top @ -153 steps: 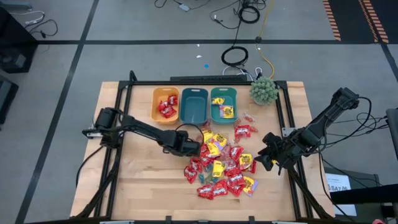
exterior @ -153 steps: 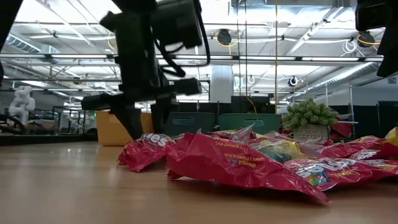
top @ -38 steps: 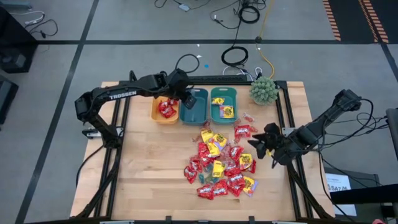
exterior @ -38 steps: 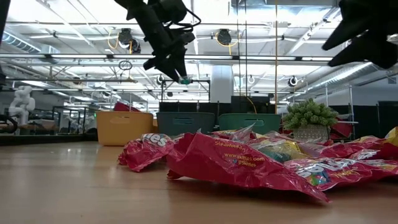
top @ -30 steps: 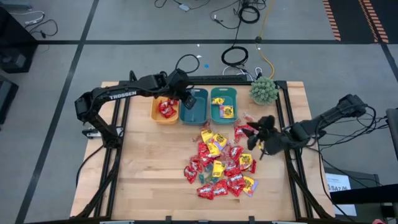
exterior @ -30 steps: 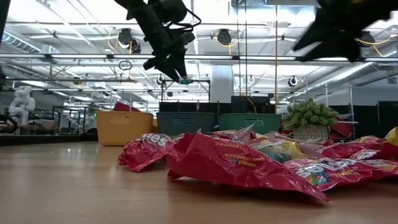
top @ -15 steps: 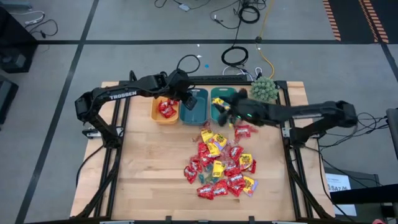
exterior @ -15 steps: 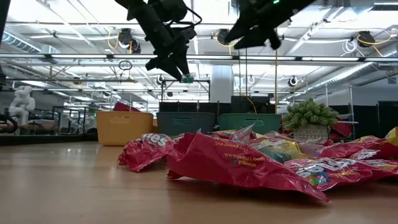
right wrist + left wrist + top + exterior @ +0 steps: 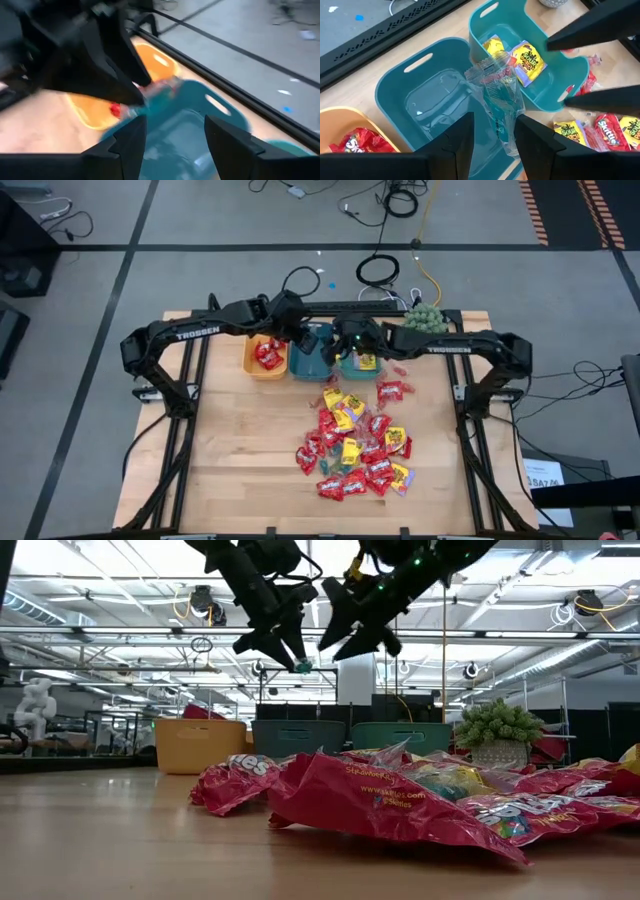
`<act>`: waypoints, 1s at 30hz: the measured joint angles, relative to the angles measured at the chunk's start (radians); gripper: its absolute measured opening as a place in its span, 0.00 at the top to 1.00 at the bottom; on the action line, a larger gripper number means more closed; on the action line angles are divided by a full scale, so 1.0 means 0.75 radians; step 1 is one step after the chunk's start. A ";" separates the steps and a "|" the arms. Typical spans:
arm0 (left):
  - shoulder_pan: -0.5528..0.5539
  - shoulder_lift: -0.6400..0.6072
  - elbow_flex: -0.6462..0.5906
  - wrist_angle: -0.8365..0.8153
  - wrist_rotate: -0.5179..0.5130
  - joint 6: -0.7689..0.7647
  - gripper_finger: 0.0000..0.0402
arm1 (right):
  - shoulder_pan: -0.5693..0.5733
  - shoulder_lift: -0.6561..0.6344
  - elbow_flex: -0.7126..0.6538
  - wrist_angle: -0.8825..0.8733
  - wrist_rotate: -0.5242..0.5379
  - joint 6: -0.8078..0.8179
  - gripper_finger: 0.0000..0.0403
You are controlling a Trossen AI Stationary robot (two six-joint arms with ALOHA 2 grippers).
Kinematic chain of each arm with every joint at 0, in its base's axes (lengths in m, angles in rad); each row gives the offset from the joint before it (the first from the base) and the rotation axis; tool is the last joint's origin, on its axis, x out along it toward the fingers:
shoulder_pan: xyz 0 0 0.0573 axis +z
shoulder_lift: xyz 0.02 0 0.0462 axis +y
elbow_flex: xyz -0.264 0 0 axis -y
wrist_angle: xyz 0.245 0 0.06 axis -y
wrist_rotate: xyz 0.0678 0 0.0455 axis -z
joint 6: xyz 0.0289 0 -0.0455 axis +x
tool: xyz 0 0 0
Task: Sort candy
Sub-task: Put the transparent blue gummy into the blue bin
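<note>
My left gripper [image 9: 303, 340] hangs over the middle teal bin [image 9: 312, 360], shut on a clear wrapped candy with teal inside [image 9: 497, 95]. My right gripper [image 9: 338, 348] stands open right beside it, over the gap between the two teal bins, its fingertips [image 9: 600, 100] near the candy and touching nothing. The right wrist view shows the left gripper and the candy [image 9: 159, 89] just ahead of the open right gripper [image 9: 175, 142]. The candy pile [image 9: 360, 435] lies on the table nearer the front. Red packets lie in the orange bin [image 9: 265, 350], yellow ones in the right teal bin [image 9: 362, 352]. My left gripper pinches the clear wrapper between its two fingers near the wrapper's lower end [image 9: 502, 131]. The fingers slant down from the table's left. The rest of the wrapper sticks out past the fingertips, lifted clear above the middle teal bin.
A green spiky plant [image 9: 424, 320] stands at the far right corner behind the bins. Both arms crowd the air above the bins. Bare wood lies left of the pile [image 9: 240, 440] and along the front edge.
My right gripper has swung from the table's right side, past the candy pile, toward the far edge and left, up to the bins beside my left gripper, staying open. My left gripper has lifted the candy from the pile to over the middle bin.
</note>
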 joint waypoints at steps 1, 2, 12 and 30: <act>0.000 0.000 0.000 0.000 0.000 0.000 0.64 | -0.008 0.009 0.000 0.037 -0.041 -0.001 0.55; 0.000 0.000 0.000 0.000 0.000 -0.001 0.64 | -0.013 0.016 0.000 0.073 -0.071 -0.001 0.57; 0.003 0.000 0.000 -0.005 0.009 -0.115 0.64 | -0.048 0.015 0.001 0.090 -0.097 -0.053 0.78; 0.005 -0.001 0.001 0.033 0.121 -0.175 0.64 | -0.015 0.012 -0.101 0.231 -0.101 -0.049 0.99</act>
